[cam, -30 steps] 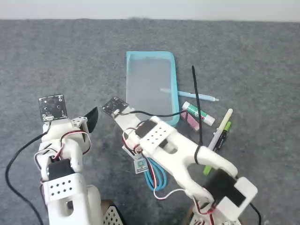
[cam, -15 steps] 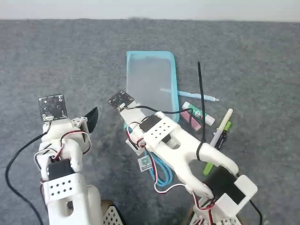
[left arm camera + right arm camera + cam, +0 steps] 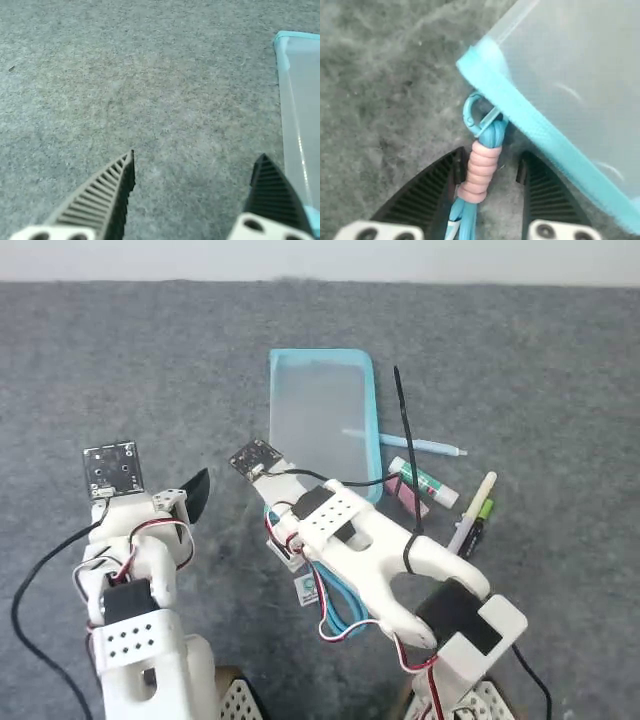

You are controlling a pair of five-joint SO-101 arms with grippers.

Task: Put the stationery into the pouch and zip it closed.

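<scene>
Pouch (image 3: 320, 420) lies flat on carpet (image 3: 120, 360), pens (image 3: 425, 447) just beside it, w/ my right gripper (image 3: 492, 160) unclenched astride its pink-beaded zip pull (image 3: 479, 170), prob. to tug it open; left gripper (image 3: 196, 155) gapes idle nearby.

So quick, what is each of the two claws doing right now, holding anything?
Left gripper: open, holding nothing, above the grey carpet.
Right gripper: open, straddling the pink beaded zip pull of the pouch, not clamped on it.

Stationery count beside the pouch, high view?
5: blue pen at the pouch's edge, glue stick, pink eraser beside it, cream pen and green marker farther right. The right arm may hide more.
</scene>
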